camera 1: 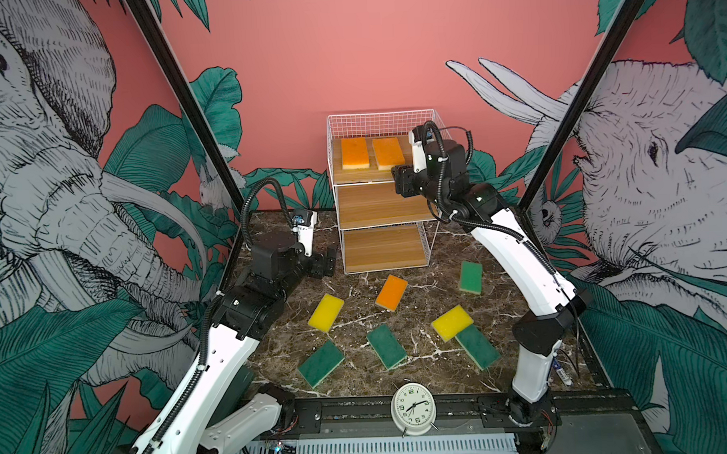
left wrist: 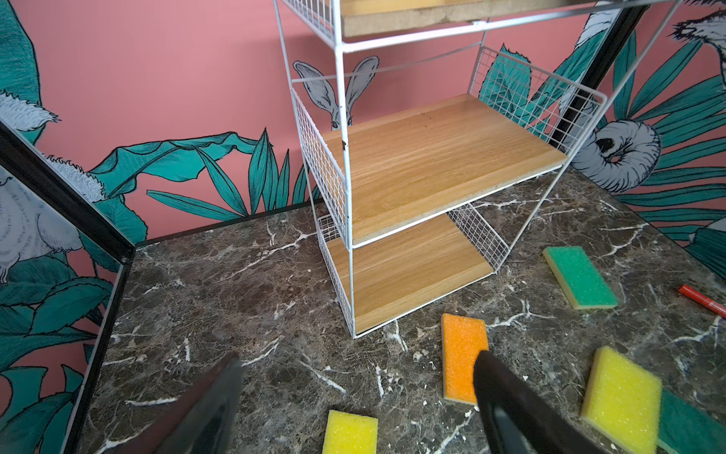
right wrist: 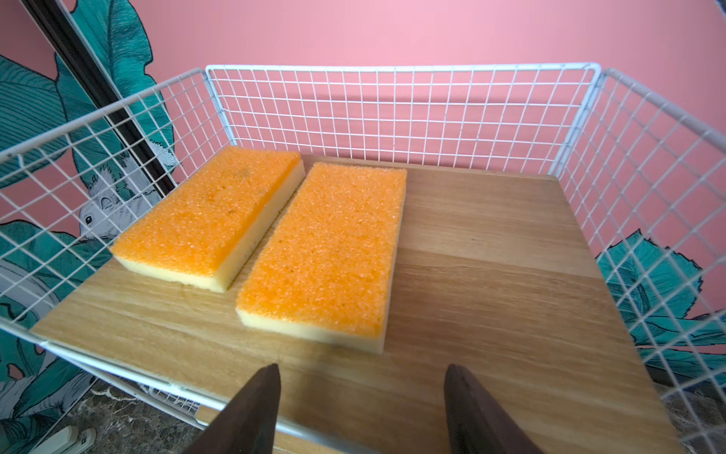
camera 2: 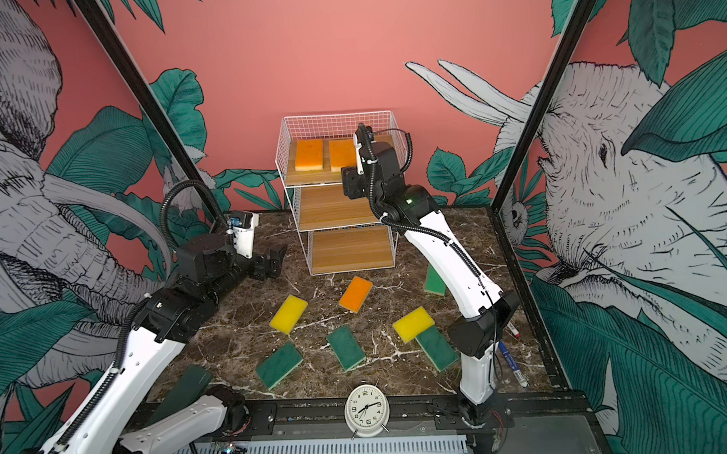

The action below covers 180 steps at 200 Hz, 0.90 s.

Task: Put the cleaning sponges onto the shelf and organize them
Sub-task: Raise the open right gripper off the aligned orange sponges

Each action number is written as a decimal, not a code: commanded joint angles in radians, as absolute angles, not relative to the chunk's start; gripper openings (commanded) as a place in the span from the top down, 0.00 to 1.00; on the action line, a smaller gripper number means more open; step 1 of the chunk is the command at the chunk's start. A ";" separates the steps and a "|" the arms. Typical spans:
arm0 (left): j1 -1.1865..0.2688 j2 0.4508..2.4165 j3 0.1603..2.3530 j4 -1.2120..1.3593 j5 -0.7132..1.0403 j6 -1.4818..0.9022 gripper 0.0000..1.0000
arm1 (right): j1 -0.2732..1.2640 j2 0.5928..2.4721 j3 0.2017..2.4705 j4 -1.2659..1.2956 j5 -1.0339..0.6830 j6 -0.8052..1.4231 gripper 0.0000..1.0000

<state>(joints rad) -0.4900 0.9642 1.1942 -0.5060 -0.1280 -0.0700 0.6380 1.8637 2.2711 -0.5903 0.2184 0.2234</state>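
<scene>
cleaning sponges (camera 1: 391, 292): two orange flat on shelf (camera 1: 377, 204) top tier, seven loose on surface (camera 1: 356, 315). probably light, soft, compressible, grippy; best pinched across the short width. left claw (left wrist: 355, 361) spread wide, empty; right claw (right wrist: 361, 369) parted, empty, facing top tier.
</scene>
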 commanded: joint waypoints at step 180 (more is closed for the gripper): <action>-0.482 0.994 1.190 -0.479 -0.120 -0.072 0.07 | 0.626 1.965 2.392 -0.604 0.159 0.210 0.38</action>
<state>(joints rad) -0.4889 1.0000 1.1942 -0.5022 -0.1253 -0.0700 0.6270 1.9392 2.3623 -0.6109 0.1757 0.2127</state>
